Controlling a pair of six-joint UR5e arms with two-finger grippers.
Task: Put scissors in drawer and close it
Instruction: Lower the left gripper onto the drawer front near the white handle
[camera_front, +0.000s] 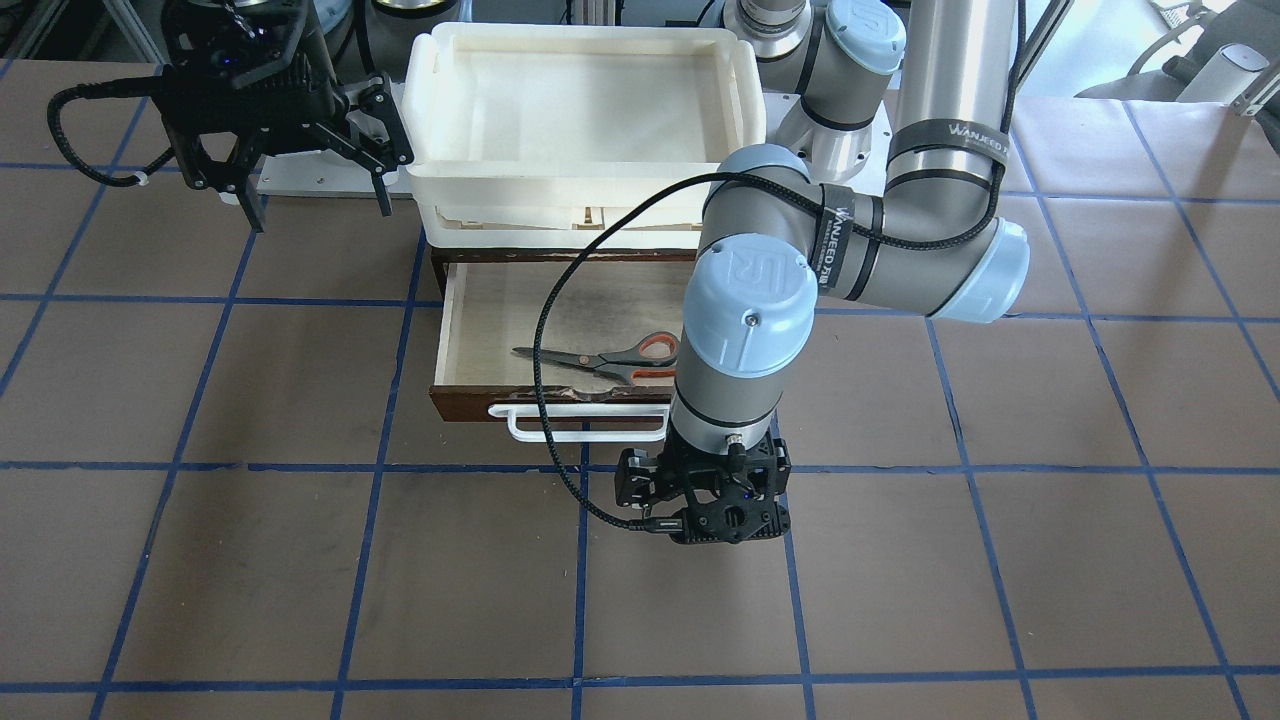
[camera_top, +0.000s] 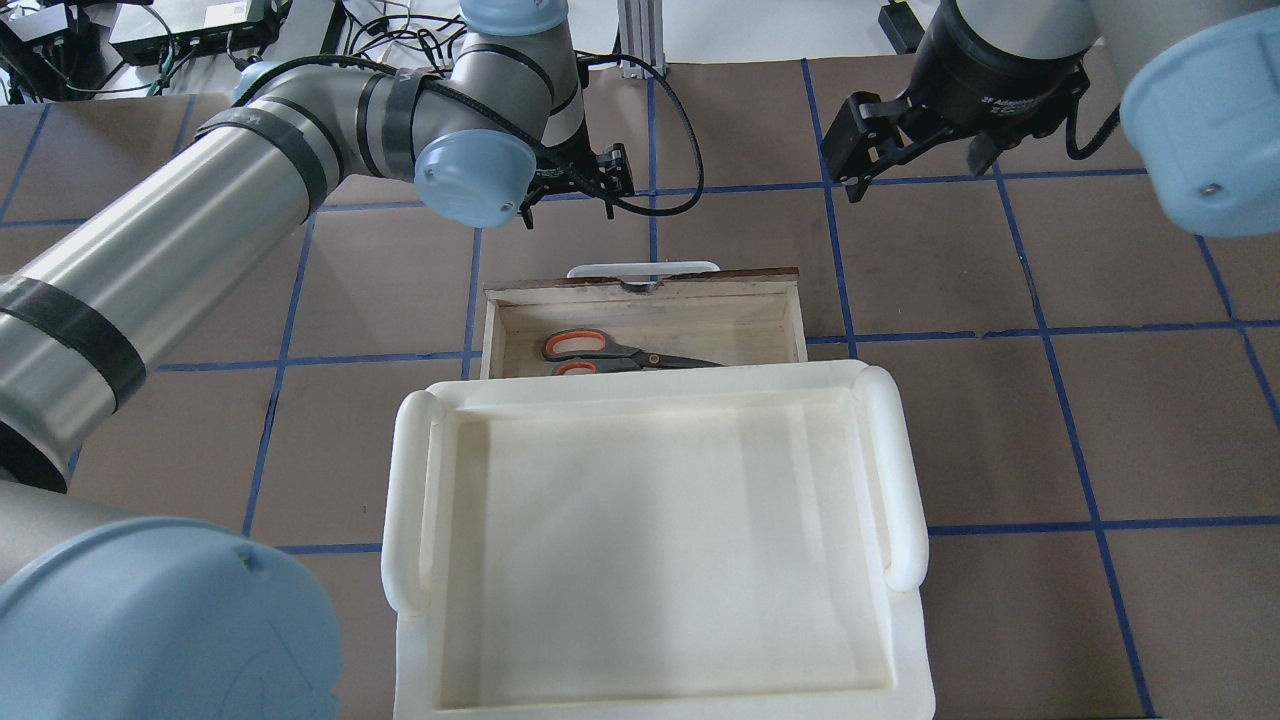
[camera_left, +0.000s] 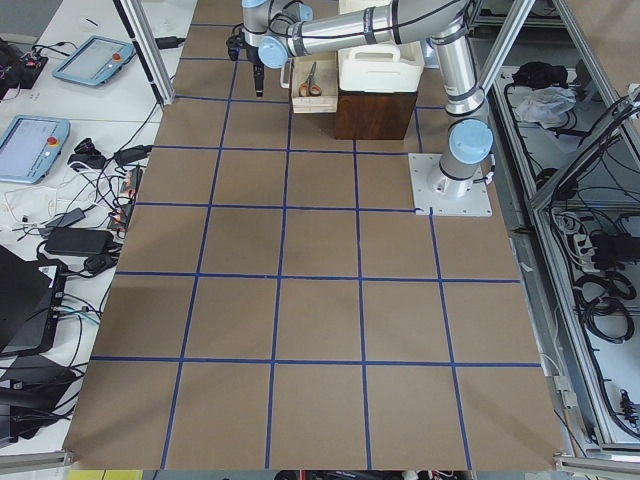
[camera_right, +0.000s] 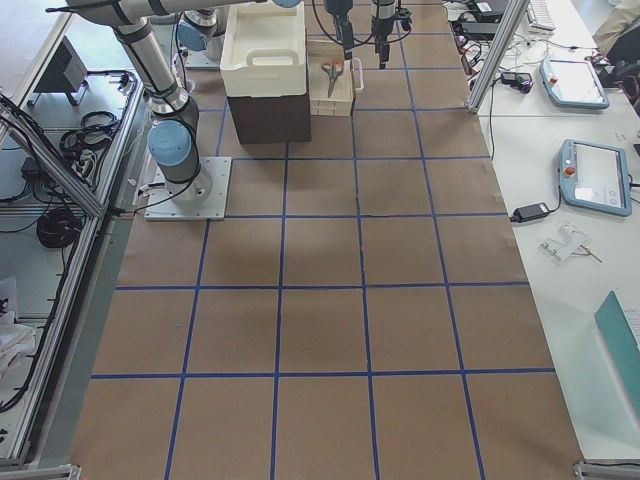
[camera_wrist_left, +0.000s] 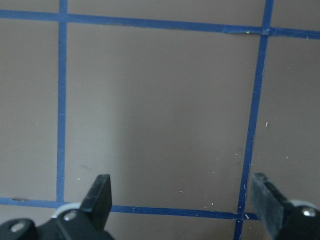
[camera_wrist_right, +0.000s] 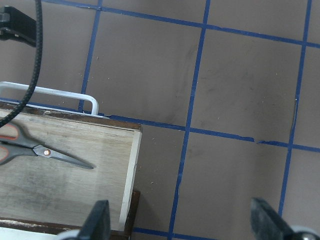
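Observation:
The scissors (camera_front: 600, 358), with dark blades and grey handles lined in orange-red, lie flat inside the open drawer (camera_front: 490, 310). They also show in the overhead view (camera_top: 625, 353) and the right wrist view (camera_wrist_right: 47, 152). The drawer's white bar handle (camera_front: 585, 428) points away from the robot. My left gripper (camera_front: 722, 512) hangs over the bare table just beyond the handle. It is open and empty, with its fingers (camera_wrist_left: 99, 192) wide apart. My right gripper (camera_front: 318, 205) is open and empty, high beside the drawer's blade end.
A cream-white plastic tray (camera_top: 400, 500) sits on the dark cabinet above the drawer and covers the drawer's back part. The left arm's elbow (camera_front: 750, 310) and black cable (camera_front: 545, 330) hang over the drawer. Brown table with blue grid lines lies all around.

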